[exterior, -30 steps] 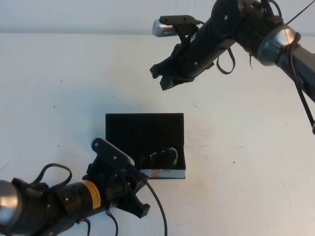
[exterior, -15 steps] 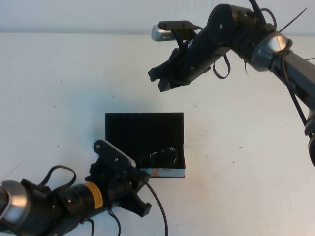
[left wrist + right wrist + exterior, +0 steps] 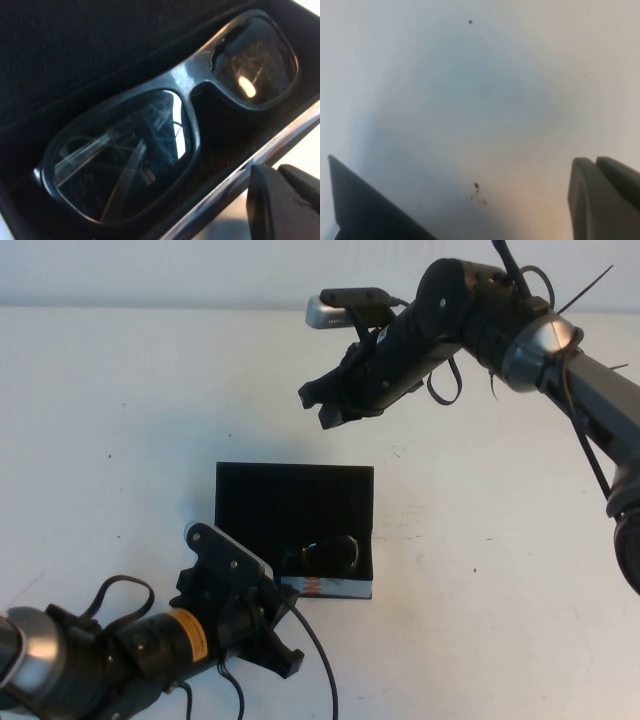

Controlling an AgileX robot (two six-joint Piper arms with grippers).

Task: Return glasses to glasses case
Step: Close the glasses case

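The dark-framed glasses (image 3: 325,555) lie inside the open glasses case (image 3: 295,502), behind its white printed front wall (image 3: 325,587). In the left wrist view the glasses (image 3: 190,85) fill the black interior, lenses up, and nothing holds them. My left gripper (image 3: 287,632) is closed and empty at the case's front left corner; one of its fingers (image 3: 280,200) shows just outside the front rim. My right gripper (image 3: 320,406) is closed and empty, up in the air beyond the case's raised lid. In the right wrist view it (image 3: 480,210) is over bare table.
The white table (image 3: 500,540) surrounds the case, with a few small dark specks (image 3: 476,186) on it. The right arm and its cables (image 3: 520,330) reach in from the far right. The table's far edge (image 3: 150,307) runs along the back.
My right gripper has moved a little to the left and down, still closed. My left gripper stays by the case front. The case has shifted very slightly away.
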